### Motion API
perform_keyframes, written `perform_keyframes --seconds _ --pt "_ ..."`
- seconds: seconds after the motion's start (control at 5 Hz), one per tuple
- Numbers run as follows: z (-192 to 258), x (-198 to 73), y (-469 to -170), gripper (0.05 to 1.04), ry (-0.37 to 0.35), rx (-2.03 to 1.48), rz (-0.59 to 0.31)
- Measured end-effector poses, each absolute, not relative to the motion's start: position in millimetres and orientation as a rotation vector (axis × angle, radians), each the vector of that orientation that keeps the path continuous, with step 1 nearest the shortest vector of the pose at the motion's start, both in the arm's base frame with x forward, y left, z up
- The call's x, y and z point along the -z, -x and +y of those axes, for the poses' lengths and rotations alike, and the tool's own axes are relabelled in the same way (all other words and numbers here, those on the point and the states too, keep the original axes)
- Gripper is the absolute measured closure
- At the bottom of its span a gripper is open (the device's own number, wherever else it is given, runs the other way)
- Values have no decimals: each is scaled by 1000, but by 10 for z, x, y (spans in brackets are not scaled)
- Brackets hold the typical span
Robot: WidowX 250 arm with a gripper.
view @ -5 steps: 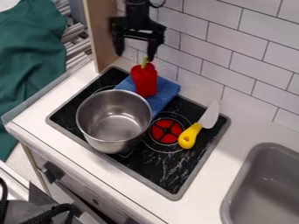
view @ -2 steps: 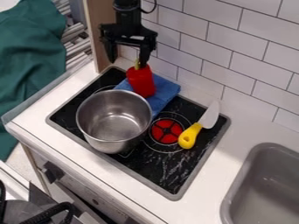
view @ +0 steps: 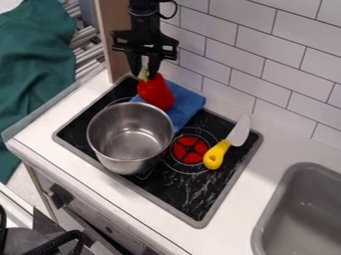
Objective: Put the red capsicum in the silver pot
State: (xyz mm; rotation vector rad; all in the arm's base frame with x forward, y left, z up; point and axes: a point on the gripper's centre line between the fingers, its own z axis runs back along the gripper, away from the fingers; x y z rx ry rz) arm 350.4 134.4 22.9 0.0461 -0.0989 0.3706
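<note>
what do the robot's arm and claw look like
The arm is black, with a thin black cable looping out beside it. The claw is black too, with a wide, angular crosspiece broader than the arm above it.

White bench (view: 234, 211), black stove (view: 193, 191) set in, grey rim, pale marbling. Pot (view: 130, 142): silver, upright, on the stove, open top. Blue cloth (view: 185, 102) flat on the stove, wall side of the pot, partly hidden by it; can't tell if touching. Red burner (view: 190, 149) just right of the pot. Knife (view: 216, 154) farther right of the pot, yellow handle nearer it, pale blade angled toward the wall. Grey sink (view: 299, 196) let into the bench, well apart from the pot, past the knife.
</note>
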Motion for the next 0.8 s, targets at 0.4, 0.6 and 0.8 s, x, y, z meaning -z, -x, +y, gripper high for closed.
perform_keyframes --seconds 0.4,0.6,0.8 --pt "1203 -223 -3533 1006 -12 -334 -96" --pt "1063 -247 -3550 1007 14 -299 -104" --pt "816 -381 -3650 1010 64 -216 -154"
